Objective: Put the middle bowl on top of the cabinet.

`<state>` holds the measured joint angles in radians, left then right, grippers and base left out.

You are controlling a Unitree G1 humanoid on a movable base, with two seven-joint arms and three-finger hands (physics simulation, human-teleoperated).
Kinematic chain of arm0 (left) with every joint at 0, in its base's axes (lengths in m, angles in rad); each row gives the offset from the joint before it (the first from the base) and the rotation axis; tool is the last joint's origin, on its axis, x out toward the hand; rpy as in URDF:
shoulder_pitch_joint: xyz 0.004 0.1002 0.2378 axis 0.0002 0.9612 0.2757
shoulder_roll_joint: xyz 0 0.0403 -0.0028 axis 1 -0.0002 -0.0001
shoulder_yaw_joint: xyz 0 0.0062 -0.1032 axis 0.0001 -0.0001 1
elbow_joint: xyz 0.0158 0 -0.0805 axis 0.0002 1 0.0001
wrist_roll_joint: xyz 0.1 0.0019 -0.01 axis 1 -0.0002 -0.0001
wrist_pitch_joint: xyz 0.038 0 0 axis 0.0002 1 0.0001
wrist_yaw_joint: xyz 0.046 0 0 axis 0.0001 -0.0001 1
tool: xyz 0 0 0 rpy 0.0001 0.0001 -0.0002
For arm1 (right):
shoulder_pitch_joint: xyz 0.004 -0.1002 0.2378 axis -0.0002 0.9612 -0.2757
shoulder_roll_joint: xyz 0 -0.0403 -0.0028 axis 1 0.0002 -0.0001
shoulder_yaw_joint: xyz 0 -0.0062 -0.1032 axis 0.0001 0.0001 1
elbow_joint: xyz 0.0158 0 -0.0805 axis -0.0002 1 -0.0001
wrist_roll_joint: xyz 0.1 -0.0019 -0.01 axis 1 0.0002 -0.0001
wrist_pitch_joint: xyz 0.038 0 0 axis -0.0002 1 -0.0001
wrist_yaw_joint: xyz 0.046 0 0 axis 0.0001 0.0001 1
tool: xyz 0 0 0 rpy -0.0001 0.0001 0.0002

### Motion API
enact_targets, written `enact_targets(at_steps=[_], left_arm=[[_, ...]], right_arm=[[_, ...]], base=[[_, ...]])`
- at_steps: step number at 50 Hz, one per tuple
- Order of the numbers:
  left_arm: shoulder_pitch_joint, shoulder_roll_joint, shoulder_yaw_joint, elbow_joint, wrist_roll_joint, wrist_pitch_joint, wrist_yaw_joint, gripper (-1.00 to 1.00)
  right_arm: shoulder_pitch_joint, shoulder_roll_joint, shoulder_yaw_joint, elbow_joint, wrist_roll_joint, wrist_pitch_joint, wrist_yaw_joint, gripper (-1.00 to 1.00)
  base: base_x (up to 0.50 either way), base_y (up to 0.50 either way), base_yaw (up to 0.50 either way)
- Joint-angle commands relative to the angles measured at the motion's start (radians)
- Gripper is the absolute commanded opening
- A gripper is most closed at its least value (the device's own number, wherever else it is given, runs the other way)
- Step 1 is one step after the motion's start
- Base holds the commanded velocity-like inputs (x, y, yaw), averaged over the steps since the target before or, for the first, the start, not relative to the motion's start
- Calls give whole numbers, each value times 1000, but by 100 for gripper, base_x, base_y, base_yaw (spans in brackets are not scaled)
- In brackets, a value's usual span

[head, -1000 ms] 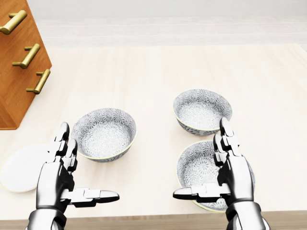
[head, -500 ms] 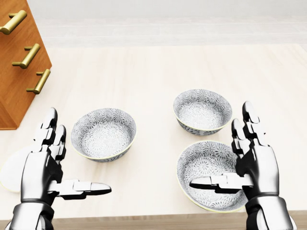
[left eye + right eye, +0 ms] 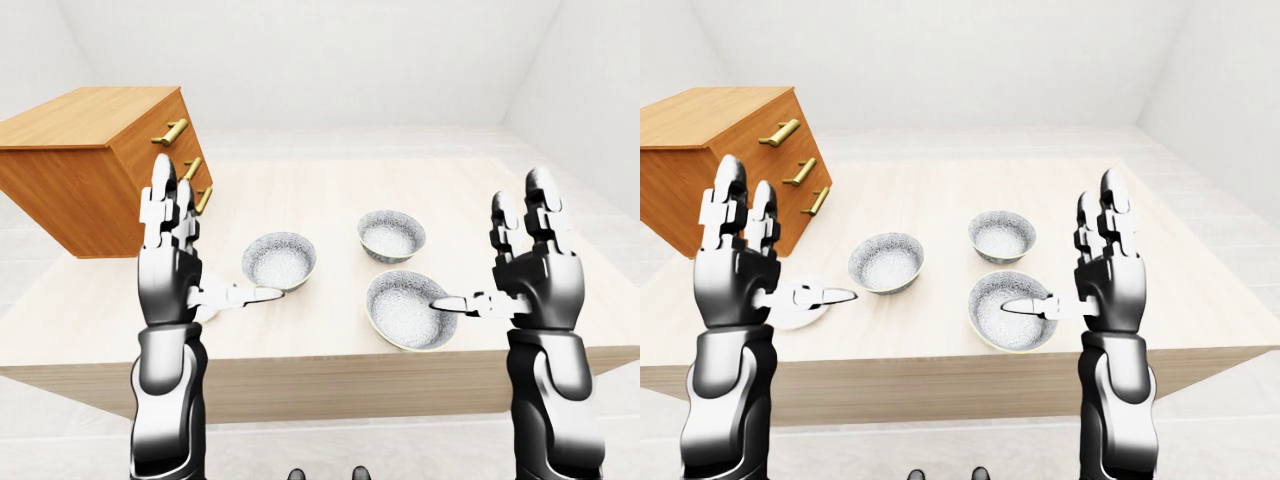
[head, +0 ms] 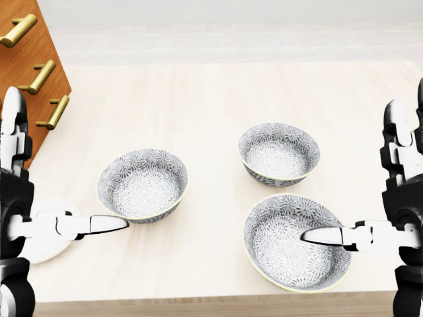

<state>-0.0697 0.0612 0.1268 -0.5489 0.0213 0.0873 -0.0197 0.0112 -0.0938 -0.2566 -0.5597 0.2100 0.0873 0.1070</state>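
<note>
Three patterned grey bowls stand on the pale wooden table (image 4: 218, 99). One bowl (image 4: 143, 183) is at the left, a second bowl (image 4: 279, 153) at the upper right, and a wider third bowl (image 4: 297, 241) nearest the bottom edge. The wooden cabinet (image 3: 90, 160) with brass handles stands on the table's left end, its flat top (image 3: 85, 112) bare. My left hand (image 3: 215, 235) is raised and open to the left of the left bowl, its thumb pointing at that bowl. My right hand (image 3: 490, 245) is raised and open, its thumb reaching over the wide bowl. Neither hand holds anything.
A white saucer (image 3: 795, 315) lies at the table's lower left, partly behind my left thumb. The table's near edge (image 3: 330, 360) runs just below the wide bowl. White floor and walls surround the table.
Both hands have risen and spread apart, the left toward the left edge and the right toward the right edge. The bowls and the camera have not moved.
</note>
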Motion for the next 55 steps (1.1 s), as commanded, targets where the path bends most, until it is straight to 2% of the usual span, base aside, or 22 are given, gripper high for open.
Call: enact_targets(at_steps=[1, 6, 7, 8, 12, 21, 24, 26, 31, 33, 35, 38, 42, 52, 55], left_arm=[[-27, 6, 2, -109, 7, 0, 7, 100], [-37, 10, -5, -122, 17, 0, 4, 100], [-44, -23, 17, -140, -48, 0, -11, 100], [-44, -7, 9, -147, -27, 0, 3, 100], [-49, 6, 7, -155, -25, 0, 4, 100], [-38, 8, 10, -178, -31, 0, -4, 100], [-53, -20, 49, -195, -96, 0, 1, 100], [-55, 1, 54, -199, -96, 0, 5, 100], [-57, 11, 50, -208, -107, 0, 19, 100], [-71, -18, 98, -201, -174, 0, 28, 100], [-75, 15, 100, -188, -157, 0, 45, 100], [-84, 4, 115, -202, -200, 0, 67, 100], [-76, 31, 94, -203, -182, 0, 83, 100], [-80, 42, 95, -205, -187, 0, 90, 100], [-84, 46, 95, -206, -189, 0, 88, 100]], right_arm=[[-22, -8, -43, -106, 20, 0, 7, 100], [-45, -20, -54, -156, 36, 0, 1, 100], [-43, -20, -55, -152, 36, 0, 4, 100], [-41, -14, -66, -146, 45, 0, 5, 100], [-43, -23, -68, -187, 53, 0, -5, 100], [-48, -35, -87, -229, 68, 0, -4, 100], [-59, -23, -105, -234, 79, 0, -7, 100], [-49, -33, -96, -235, 75, 0, -3, 100], [-55, -38, -99, -240, 71, 0, -3, 100], [-8, -17, -88, -163, 46, 0, 39, 100], [-48, -35, -100, -221, 67, 0, 12, 100], [-72, -38, -119, -244, 85, 0, -4, 100], [-63, -35, -104, -238, 85, 0, -2, 100], [-46, -32, -103, -208, 81, 0, 8, 100], [-82, -47, -117, -264, 107, 0, -23, 100]], base=[[0, 0, 0], [0, 0, 0], [0, 0, 0], [0, 0, 0], [0, 0, 0], [0, 0, 0], [0, 0, 0], [0, 0, 0], [0, 0, 0], [0, 0, 0], [0, 0, 0], [0, 0, 0], [0, 0, 0], [0, 0, 0], [0, 0, 0]])
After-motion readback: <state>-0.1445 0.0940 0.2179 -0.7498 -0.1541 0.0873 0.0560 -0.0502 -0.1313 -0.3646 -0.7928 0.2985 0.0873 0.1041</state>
